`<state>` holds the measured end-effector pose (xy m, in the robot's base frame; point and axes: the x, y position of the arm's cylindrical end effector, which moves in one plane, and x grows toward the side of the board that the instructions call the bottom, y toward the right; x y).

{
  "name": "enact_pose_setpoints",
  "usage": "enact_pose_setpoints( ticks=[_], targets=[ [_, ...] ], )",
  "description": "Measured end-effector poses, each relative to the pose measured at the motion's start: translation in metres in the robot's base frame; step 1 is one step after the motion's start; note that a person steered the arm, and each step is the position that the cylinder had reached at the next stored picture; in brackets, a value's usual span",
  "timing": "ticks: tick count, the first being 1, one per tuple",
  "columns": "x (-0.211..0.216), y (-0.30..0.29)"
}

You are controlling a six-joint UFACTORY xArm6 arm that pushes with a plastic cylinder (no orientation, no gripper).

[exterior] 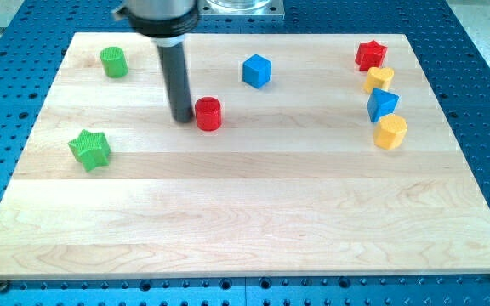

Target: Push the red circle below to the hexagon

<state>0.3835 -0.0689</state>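
The red circle (208, 113) is a short red cylinder on the wooden board (245, 221), left of centre in the upper half. My tip (181, 119) rests on the board right beside the circle's left side, very close or touching. The yellow hexagon (390, 133) lies far to the view's right, at the bottom of a column of blocks.
Above the hexagon stand a blue block (382, 104), a yellow heart (379, 79) and a red star (370, 55). A blue cube (257, 70) sits at top centre. A green cylinder (114, 61) is top left and a green star (90, 149) at the left.
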Motion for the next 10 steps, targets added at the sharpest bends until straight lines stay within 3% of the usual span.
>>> enact_pose_setpoints(
  ticks=[2, 3, 7, 10],
  targets=[
    [0.065, 0.102],
    [0.072, 0.083],
    [0.075, 0.126],
    [0.105, 0.212]
  ],
)
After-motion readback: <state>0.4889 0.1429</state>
